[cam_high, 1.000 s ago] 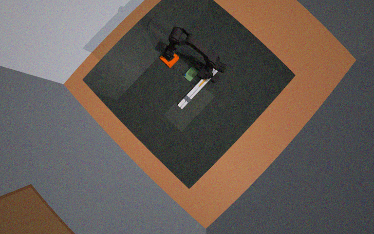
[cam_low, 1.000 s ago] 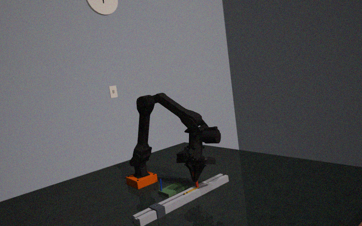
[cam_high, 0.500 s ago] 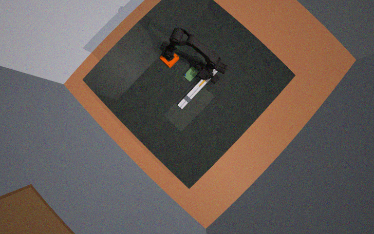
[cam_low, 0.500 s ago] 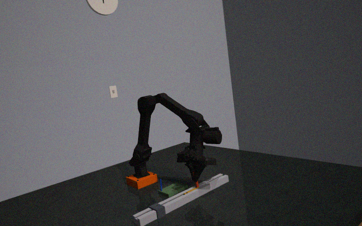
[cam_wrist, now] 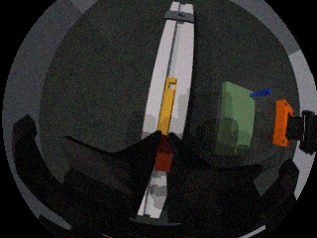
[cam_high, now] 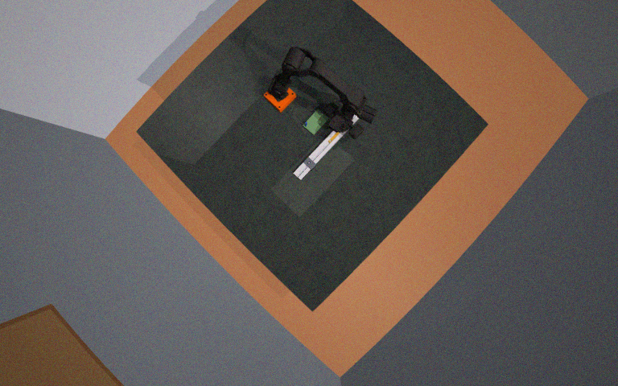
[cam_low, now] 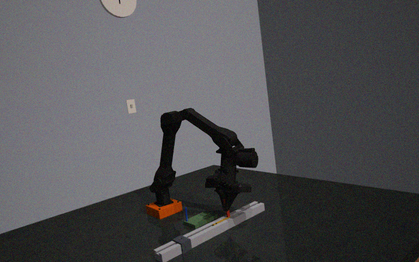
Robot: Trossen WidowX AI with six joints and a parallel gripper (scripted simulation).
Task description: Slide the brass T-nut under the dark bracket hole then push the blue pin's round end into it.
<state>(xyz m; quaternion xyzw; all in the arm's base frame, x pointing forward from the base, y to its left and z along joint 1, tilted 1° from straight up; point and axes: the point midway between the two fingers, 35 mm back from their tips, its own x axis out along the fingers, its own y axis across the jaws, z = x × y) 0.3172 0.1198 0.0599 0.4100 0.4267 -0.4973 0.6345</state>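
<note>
The gripper is shut on the orange handle, which stands up from the rail. The brass T-nut lies lengthwise along the slot of the aluminum rail, its holed end toward the bracket. I cannot tell whether it is fully under the lips. The dark bracket spans the rail near its far end in the wrist view. The blue pin stands upright in the green tray.
The orange arm base stands beyond the tray from the rail. The tray lies beside the rail, close to the gripper. The rail runs on past the handle, away from the bracket.
</note>
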